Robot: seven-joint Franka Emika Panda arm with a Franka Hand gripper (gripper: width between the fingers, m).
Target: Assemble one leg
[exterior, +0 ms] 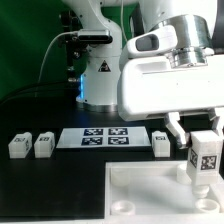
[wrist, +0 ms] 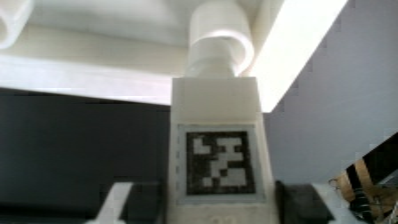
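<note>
Green backdrop and a black surface (exterior: 60, 190) frame the scene. The bulky white wrist housing (exterior: 165, 75) of the robot arm blocks much of the exterior view's right and hides the upper part of the end effector (exterior: 203, 140). The frame edge cuts off the wide flat white square panel (exterior: 140, 195) at the bottom. In the wrist view only two blurred fingers (wrist: 125, 205) show, at the frame edge. They are closed narrowly on a small white plastic block-like leg (exterior: 205, 160) bearing a black-and-white square tag. This held leg (wrist: 222, 110) stands upright over the panel, near the corner on the exterior view's right. Its round peg end points at the panel; whether they touch cannot be told. Beyond the panel lies the thin white marker board (exterior: 105, 137). Loose legs on the surface number three. A first loose leg (exterior: 18, 146) and a second loose leg (exterior: 43, 145) sit side by side at the exterior view's left. A third loose leg (exterior: 161, 144) sits just beside the marker board. Legs in total: four; panel: one.
</note>
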